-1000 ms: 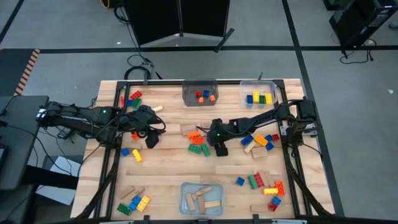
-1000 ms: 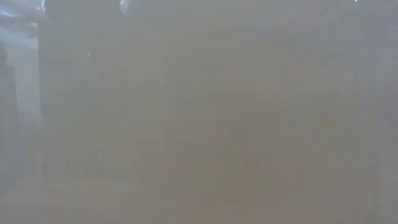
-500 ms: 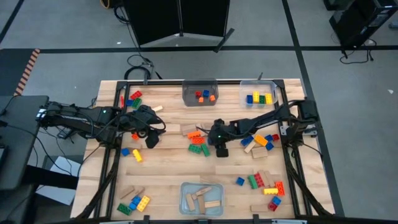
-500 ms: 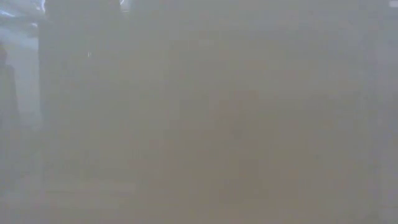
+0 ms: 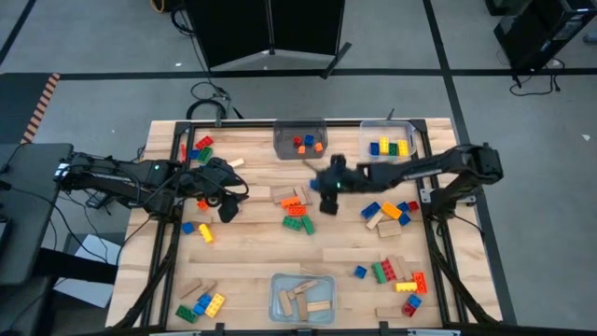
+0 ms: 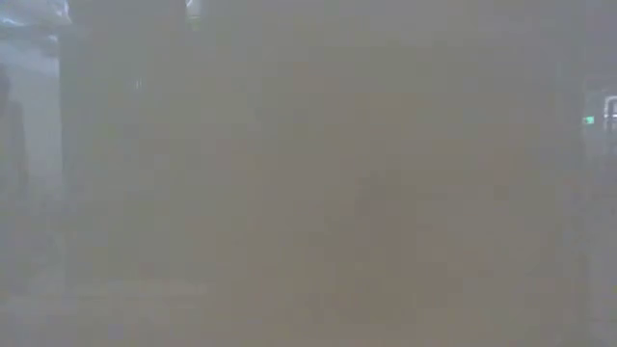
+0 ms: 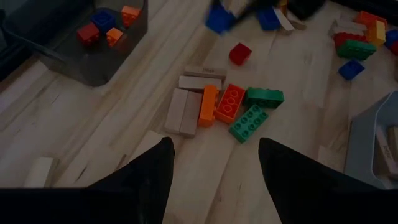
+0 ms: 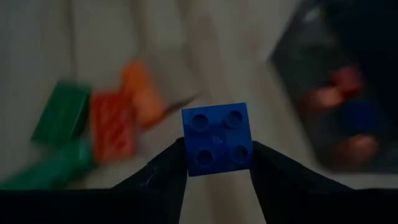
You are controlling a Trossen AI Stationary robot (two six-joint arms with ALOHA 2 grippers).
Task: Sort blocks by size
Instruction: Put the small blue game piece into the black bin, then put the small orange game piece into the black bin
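Right pincer [image 8: 214, 163] lifted toward dark bin [image 5: 299, 137], clamped on one blue brick [image 8: 217, 138], left pincer [image 7: 211, 163] apart, bin seemingly holding four bricks.

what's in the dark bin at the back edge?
In the dark bin: small bricks, red, blue and orange, about four by the left wrist view. The bin's tinted wall may hide more. The right gripper holds a small blue brick nearby.
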